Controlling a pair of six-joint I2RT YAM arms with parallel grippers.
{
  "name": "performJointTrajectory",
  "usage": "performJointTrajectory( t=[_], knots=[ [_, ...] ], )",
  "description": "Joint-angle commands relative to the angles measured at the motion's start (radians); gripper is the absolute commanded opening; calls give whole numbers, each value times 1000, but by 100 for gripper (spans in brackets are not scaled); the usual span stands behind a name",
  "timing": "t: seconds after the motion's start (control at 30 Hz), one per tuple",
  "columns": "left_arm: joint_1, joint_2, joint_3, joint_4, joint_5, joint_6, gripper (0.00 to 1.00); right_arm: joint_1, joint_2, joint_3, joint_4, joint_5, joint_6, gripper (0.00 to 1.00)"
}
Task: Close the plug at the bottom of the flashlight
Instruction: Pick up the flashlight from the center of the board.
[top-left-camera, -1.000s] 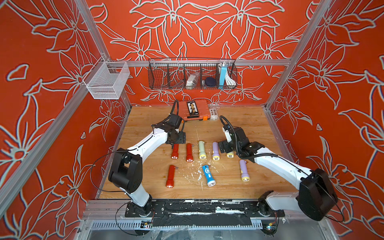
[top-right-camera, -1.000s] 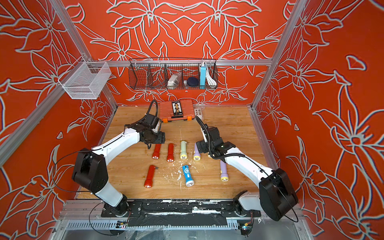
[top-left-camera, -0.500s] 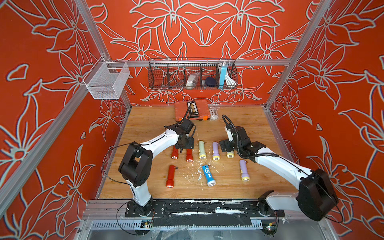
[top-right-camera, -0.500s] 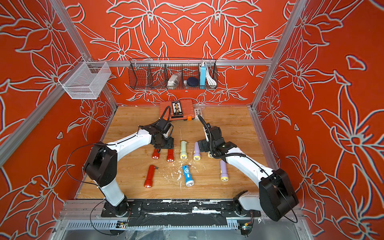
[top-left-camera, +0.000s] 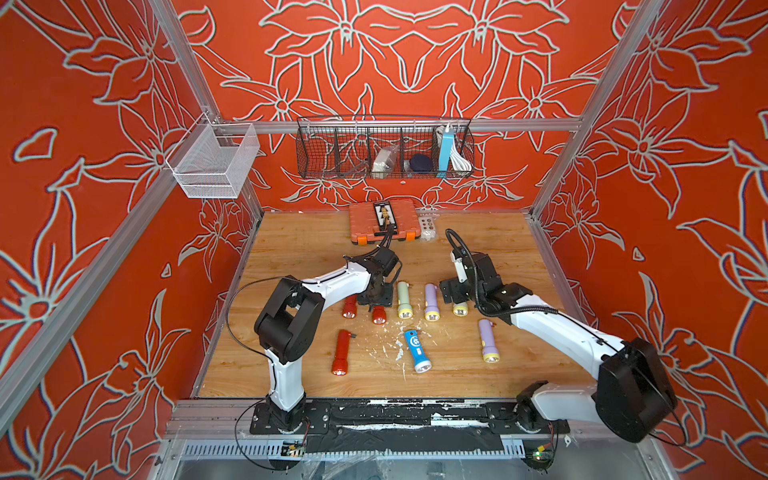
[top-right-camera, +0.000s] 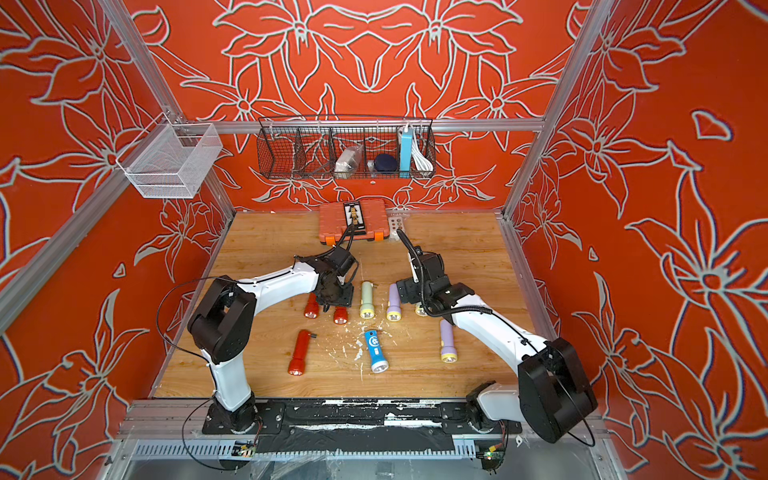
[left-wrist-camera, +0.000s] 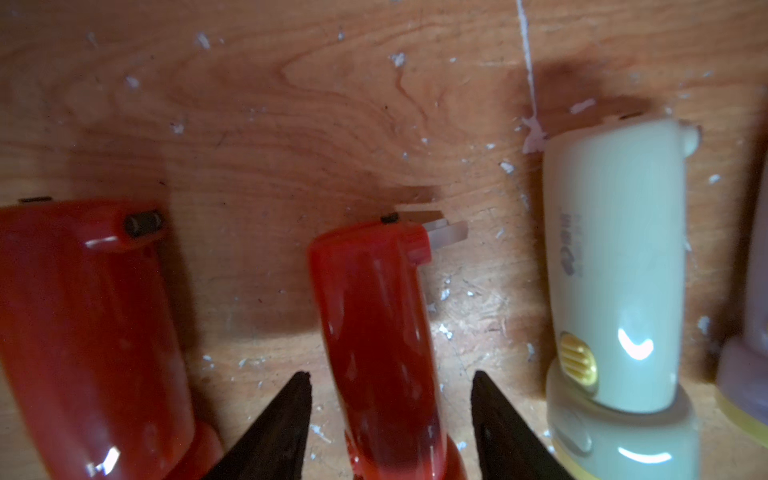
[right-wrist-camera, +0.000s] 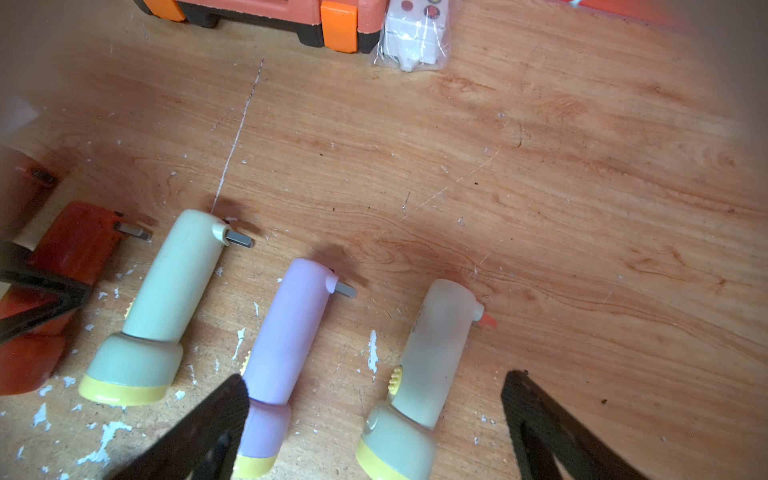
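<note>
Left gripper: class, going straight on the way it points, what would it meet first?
The left gripper would most likely meet the red flashlight lying between its open jaws, then the wooden table beneath. Depth is unclear.

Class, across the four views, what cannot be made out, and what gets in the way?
Both top views: the rear end of the red flashlight, covered by the left arm.
Left wrist view: its head, cut off by the picture's edge between the fingers.
Both top views: the pale flashlight, mostly under the right arm.
Right wrist view: it is blurred.
The black wire basket: contents too small to name.
</note>
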Motion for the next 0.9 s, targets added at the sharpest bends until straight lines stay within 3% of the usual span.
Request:
performJointTrajectory(
  t=[0.0, 0.43, 0.77, 0.87],
  knots=[
    [-3, 24, 14, -3, -19, -9, 60, -8, -14, -9, 5, 3, 15, 98],
    [-3, 75, 15, 14, -27, -5, 53, -10, -16, -6, 2, 0, 14, 98],
    [-3, 34, 37, 13, -49, 18, 26, -13, -14, 11, -7, -21, 2, 98],
    [-4, -2, 72, -5, -70, 50, 13, -16, -13, 42, -38, -23, -10, 98]
  ],
)
